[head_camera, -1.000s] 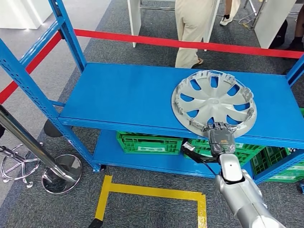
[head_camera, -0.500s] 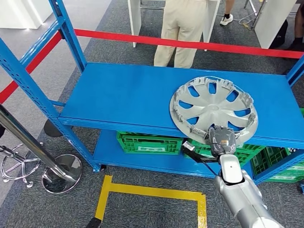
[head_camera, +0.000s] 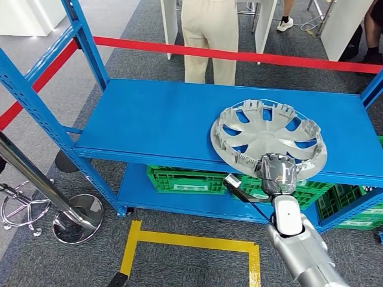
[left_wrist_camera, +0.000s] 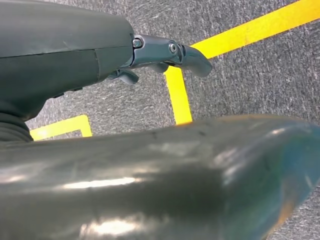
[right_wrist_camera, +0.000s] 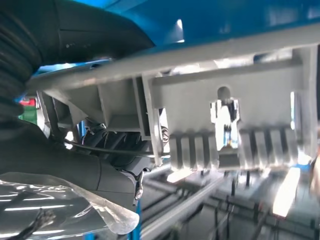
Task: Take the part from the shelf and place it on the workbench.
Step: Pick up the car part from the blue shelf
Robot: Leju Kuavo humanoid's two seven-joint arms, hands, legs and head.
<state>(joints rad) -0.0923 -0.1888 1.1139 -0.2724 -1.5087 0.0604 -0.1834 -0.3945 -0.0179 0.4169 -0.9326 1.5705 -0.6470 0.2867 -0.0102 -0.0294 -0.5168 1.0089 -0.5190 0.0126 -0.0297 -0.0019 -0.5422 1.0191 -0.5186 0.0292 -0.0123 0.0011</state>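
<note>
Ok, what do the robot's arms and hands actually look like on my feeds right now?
The right arm is silver metal with a white wrist section, ending in a dark grey right hand with a clear plastic wrap; a thin black cable runs beside it to a small white tag. The left hand is dark grey, with glossy smooth covers and visible screws.

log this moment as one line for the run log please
stage: pickup | right hand: grips near rim of silver hubcap | hubcap: over blue shelf front edge, near side raised | left hand: holds nothing, above floor

a red barrier tape (head_camera: 234, 55) runs behind the rack, where a person in beige trousers (head_camera: 210, 36) stands. green crates (head_camera: 187, 179) sit low down. yellow floor tape (head_camera: 190, 244) marks the grey carpet (head_camera: 181, 266).
</note>
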